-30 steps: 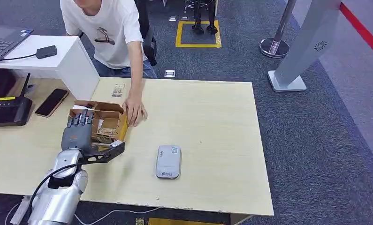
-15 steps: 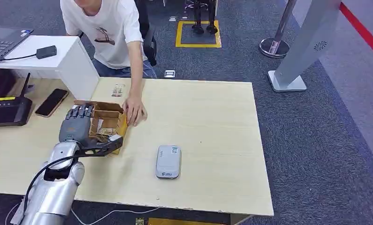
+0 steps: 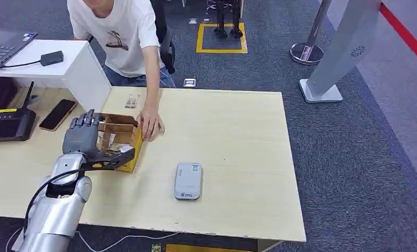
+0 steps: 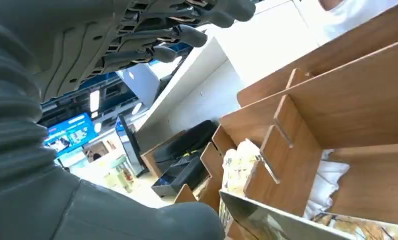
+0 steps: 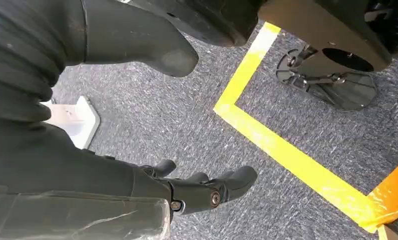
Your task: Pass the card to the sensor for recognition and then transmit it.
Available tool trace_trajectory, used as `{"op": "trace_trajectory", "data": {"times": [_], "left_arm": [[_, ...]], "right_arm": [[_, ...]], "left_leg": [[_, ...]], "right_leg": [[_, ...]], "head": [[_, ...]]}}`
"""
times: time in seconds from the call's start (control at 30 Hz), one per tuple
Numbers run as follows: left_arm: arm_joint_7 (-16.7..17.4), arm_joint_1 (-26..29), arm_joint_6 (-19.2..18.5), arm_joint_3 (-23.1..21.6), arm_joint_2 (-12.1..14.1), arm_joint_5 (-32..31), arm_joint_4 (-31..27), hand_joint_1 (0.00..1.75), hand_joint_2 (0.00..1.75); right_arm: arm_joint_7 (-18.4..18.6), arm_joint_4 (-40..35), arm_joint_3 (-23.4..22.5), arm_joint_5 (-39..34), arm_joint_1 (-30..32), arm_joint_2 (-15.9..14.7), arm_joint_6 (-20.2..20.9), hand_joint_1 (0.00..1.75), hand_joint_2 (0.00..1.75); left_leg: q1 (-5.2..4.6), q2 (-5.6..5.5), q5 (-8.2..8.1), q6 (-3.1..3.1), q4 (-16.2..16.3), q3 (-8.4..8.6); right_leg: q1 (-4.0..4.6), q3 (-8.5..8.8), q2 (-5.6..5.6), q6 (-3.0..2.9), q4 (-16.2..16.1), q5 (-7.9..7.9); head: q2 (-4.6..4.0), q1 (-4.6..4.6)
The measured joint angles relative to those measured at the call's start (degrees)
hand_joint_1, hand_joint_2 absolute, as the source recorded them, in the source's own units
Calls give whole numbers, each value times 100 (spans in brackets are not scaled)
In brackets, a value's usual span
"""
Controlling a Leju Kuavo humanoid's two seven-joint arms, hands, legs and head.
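Wide pale worktop (image 3: pixel 237 136), and a person (image 3: pixel 123 37) leans in from the far side, one palm down beside the cardboard box (image 3: pixel 123 137) at the left. Left hand (image 3: pixel 83 137) hovers over that divided box, fingers spread, holding nothing. Grey sensor (image 3: pixel 188 180) lies flat near the front edge, well right of the box. Right hand (image 5: pixel 196 192) hangs above the carpet, fingers loosely apart, empty. Small packets lie in the box slots.
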Motion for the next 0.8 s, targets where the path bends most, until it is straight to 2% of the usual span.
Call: {"op": "trace_trajectory", "data": {"times": [0.27,0.33,0.4,0.47,0.5,0.63,0.8], "left_arm": [[-12,3,-7,0,-35,0,0,0,175],[311,27,90,-35,-63,0,-15,0,175],[814,131,300,-179,-103,0,-206,0,175],[1269,294,291,-363,-179,0,-523,0,175],[1347,373,284,-444,-197,0,-680,0,175],[1329,564,295,-540,-313,0,-1038,0,175],[1311,640,299,-568,-347,0,-1200,0,175]], "right_arm": [[0,0,0,-9,-1,4,-9,0,175],[0,0,0,-44,0,7,-43,0,175],[0,0,-2,-114,16,13,-96,0,175],[-2,0,-7,-149,38,30,-127,0,175],[-2,-2,-7,-160,50,37,-140,0,175],[-17,-2,-7,-188,85,68,-149,0,175],[-17,-2,-7,-179,101,68,-155,0,175]], "left_leg": [[0,0,0,0,0,0],[0,1,0,0,0,0],[0,1,0,0,1,0],[-2,-1,-1,1,1,-2],[-2,-1,-2,2,1,-3],[-2,6,-3,2,0,-5],[-1,2,-1,1,0,-4]], "right_leg": [[0,0,0,0,0,0],[0,-1,1,0,0,0],[0,-2,1,0,0,0],[-1,-2,0,1,-1,-1],[-1,-2,0,2,-1,-2],[-1,-6,2,2,-1,-2],[-1,-6,1,2,-1,-2]], "head": [[0,0],[0,0],[0,0],[0,0],[0,-2],[0,-2],[0,-2]]}}
